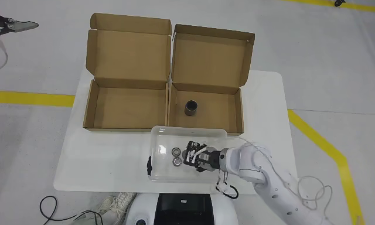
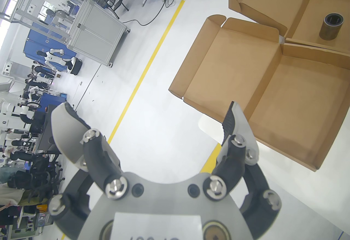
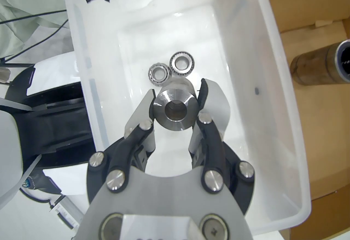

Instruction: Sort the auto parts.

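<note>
Steel sleeve (image 3: pixel 175 112) in the right claw (image 3: pixel 177 87), long axis along the claw.

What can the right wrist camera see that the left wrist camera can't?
The right wrist view has the right gripper shut on a silver metal sleeve inside the clear bin, with two ring bearings lying just ahead. The left wrist view has the left gripper open and holding nothing, with the yellow floor line behind it. Both share the dark cylinder standing in a cardboard box.
</note>
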`<state>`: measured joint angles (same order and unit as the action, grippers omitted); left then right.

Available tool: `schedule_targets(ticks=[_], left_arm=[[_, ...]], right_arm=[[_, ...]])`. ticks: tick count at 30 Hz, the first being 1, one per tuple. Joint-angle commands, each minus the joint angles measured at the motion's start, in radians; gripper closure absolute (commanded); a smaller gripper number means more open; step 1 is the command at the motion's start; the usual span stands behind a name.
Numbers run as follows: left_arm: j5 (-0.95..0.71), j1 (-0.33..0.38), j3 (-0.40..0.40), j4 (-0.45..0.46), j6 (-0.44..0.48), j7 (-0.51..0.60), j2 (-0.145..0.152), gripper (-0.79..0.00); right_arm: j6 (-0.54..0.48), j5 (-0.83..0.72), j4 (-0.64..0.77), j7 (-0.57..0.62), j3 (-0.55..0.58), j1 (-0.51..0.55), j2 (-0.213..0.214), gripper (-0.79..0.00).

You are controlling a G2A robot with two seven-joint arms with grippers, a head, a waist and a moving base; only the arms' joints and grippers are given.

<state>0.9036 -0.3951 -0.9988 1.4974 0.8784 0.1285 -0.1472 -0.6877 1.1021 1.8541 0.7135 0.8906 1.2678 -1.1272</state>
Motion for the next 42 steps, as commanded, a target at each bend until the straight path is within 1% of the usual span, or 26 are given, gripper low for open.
schedule_targets(ticks=[1,10,17,21,24,27,35,42], left_arm=[[0.000,0.000,0.000,0.000,0.000,0.000,0.000,-0.785],[0.000,0.000,0.000,0.000,0.000,0.000,0.000,-0.785],[0.000,0.000,0.000,0.000,0.000,0.000,0.000,-0.785],[0.000,0.000,0.000,0.000,0.000,0.000,0.000,-0.785],[0.000,0.000,0.000,0.000,0.000,0.000,0.000,-0.785],[0.000,0.000,0.000,0.000,0.000,0.000,0.000,-0.785],[0.000,0.000,0.000,0.000,0.000,0.000,0.000,-0.785],[0.000,0.000,0.000,0.000,0.000,0.000,0.000,-0.785]], right_arm=[[-0.020,0.016,-0.003,-0.064,0.003,-0.004,0.001,0.000],[-0.100,0.073,-0.054,-0.401,-0.011,-0.083,-0.015,0.000],[-0.088,0.165,-0.078,-0.644,-0.018,-0.157,-0.032,0.000],[-0.127,0.168,-0.110,-0.805,-0.014,-0.204,-0.040,0.000],[-0.152,0.177,-0.136,-0.892,-0.006,-0.238,-0.045,0.000],[-0.150,0.190,-0.134,-0.916,0.004,-0.260,-0.047,0.000],[-0.229,0.144,-0.075,-0.969,0.075,-0.307,-0.042,0.000],[-0.246,0.079,-0.012,-0.930,0.136,-0.330,-0.035,0.000]])
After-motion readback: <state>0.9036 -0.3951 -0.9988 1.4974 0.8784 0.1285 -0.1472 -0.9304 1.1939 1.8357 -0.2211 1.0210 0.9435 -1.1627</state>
